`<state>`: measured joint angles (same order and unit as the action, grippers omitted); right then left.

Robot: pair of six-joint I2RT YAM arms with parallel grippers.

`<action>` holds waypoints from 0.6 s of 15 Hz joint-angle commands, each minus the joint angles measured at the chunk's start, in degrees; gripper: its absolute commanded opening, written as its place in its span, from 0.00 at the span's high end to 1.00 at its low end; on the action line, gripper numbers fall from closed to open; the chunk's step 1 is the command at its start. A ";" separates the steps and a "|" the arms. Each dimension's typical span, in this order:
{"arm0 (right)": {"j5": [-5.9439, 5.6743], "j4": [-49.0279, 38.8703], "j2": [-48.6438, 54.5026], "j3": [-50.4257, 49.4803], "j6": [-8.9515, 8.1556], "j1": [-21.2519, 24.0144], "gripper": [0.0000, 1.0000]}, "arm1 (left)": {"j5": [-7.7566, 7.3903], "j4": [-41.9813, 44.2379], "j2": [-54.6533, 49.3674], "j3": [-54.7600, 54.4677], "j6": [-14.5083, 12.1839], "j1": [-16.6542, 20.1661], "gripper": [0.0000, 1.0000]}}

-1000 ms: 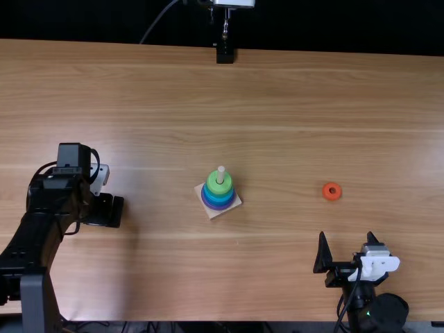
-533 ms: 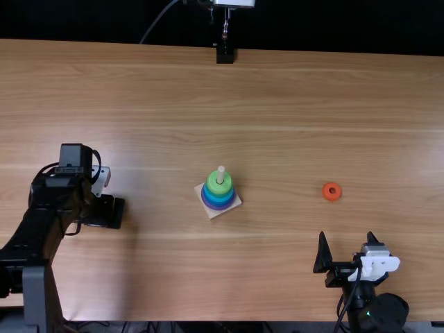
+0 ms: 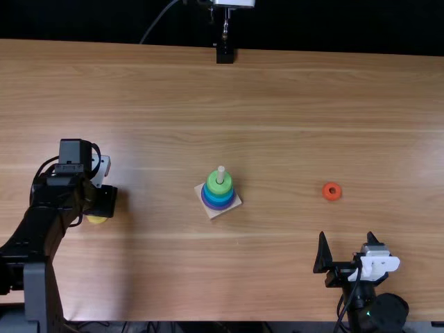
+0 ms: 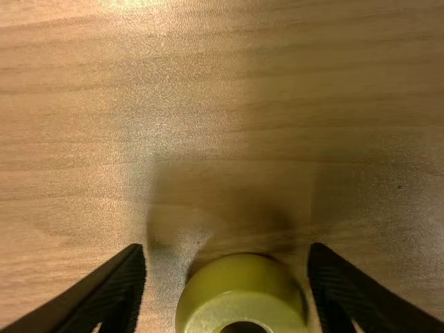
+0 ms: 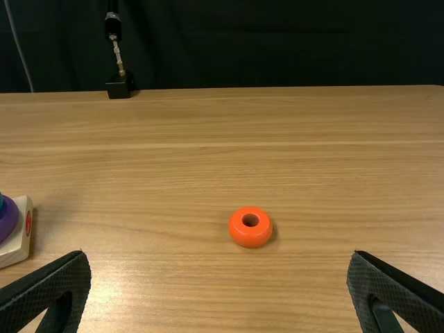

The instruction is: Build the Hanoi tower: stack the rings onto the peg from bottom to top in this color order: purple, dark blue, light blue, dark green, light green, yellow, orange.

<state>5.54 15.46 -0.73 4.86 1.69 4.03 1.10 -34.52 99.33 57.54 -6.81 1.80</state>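
Near mid-counter [image 3: 277, 104], mounted on a pale base [image 3: 211, 214]: upright peg [image 3: 221, 173], ringed in purple [image 3: 219, 207], then blue [image 3: 218, 198], with light green [image 3: 212, 183] uppermost. On the left part of the counter, lying flat: yellow ring [image 4: 236, 277], set between the spread fingers of the left pincer [image 4: 227, 251] and nearer one finger than the other. Well apart, to the right of the peg: orange ring [image 5: 250, 237], beyond the right pincer [image 3: 347, 234], spread and empty. Apparently time to pick up yellow — centre over the ring first, to avoid nudging or tipping it with one finger. Lower until level with the ring's sides, height above the counter being hard to judge here, then close gently and evenly. Lift straight up, keep level, line up hole with peg — only then lower and release, leaving orange for last.
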 commanded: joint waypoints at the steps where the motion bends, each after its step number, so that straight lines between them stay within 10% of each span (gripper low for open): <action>1: 0.58 3.37 0.73 -3.90 0.52 0.63 0.00 | -0.47 0.03 1.31 1.70 -0.79 -1.01 0.50; 3: 0.58 3.37 0.73 -3.90 0.52 0.63 0.00 | -0.15 -0.70 1.39 2.14 -0.57 -2.07 0.00; 9: 0.58 3.37 0.73 -3.90 0.52 0.63 0.00 | 0.27 -5.24 1.31 2.14 -0.79 -2.15 0.00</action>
<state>5.54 15.46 -0.73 4.86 1.67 4.03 1.28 -39.66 99.74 58.02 -6.85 -0.01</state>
